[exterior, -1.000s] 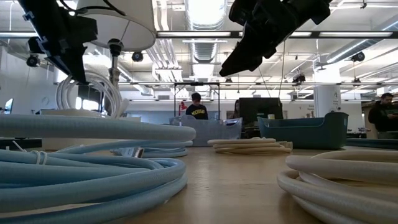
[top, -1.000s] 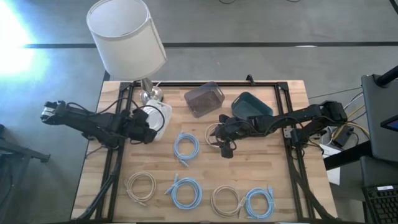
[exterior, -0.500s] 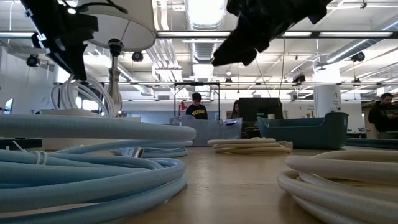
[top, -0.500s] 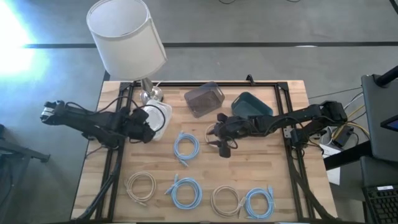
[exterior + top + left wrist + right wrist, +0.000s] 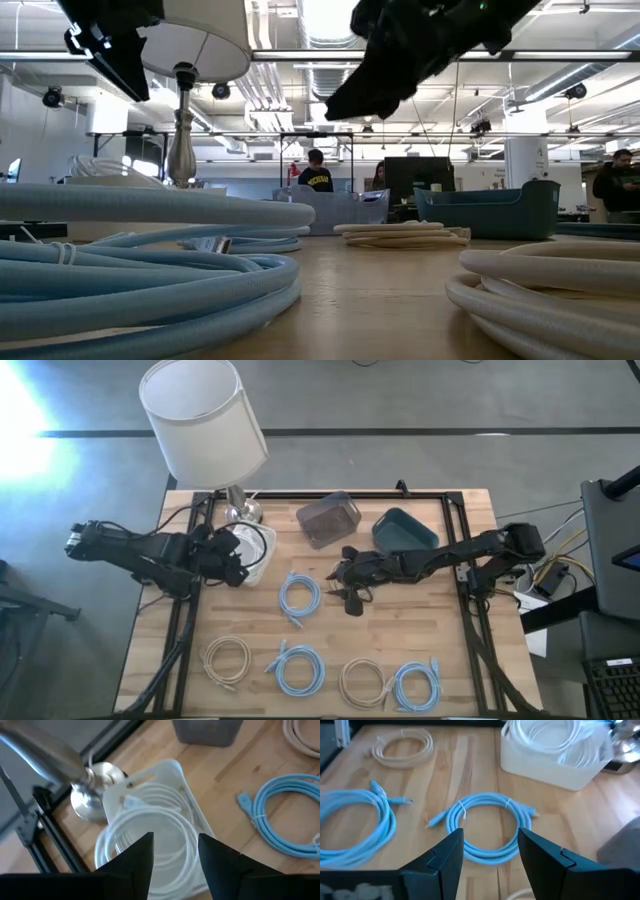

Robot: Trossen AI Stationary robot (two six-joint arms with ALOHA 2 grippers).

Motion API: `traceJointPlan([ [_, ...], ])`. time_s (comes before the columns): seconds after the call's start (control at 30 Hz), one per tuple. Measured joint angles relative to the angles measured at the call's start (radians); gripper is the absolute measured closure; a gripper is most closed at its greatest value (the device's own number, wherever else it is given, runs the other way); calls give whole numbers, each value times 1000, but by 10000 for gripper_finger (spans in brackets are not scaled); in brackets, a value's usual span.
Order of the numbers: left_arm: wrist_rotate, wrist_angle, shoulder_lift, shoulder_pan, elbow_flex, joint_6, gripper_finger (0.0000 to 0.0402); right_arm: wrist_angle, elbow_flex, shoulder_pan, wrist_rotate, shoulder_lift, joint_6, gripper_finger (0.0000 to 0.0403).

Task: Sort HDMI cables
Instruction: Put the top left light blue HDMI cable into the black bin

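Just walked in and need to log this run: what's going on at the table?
A two-armed robot is sorting coiled cables by colour. The left gripper hovers open over the white bin, where a white cable now lies. The right gripper is open and empty near the table's middle, beside the beige coil and facing a light blue coil. Two light blue and two beige coils wait along the near edge. The grey bin and teal bin look empty.
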Motion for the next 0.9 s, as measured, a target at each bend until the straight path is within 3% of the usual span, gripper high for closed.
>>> traceJointPlan([
  [0.17, -89, 43, 6, 0, 0, 70, 244, 34, 73, -1, -32, 143, -58, 218],
  [0.3, -99, 109, 12, 0, -1, 135, 243, 13, 177, -1, -202, 267, -97, 218],
  [0.5, -100, 155, 20, 0, -2, 167, 243, -154, 363, -9, -421, 409, -172, 218],
  [0.9, -93, 157, 70, 0, -3, 167, 243, -292, 562, -13, -394, 597, -261, 231],
])
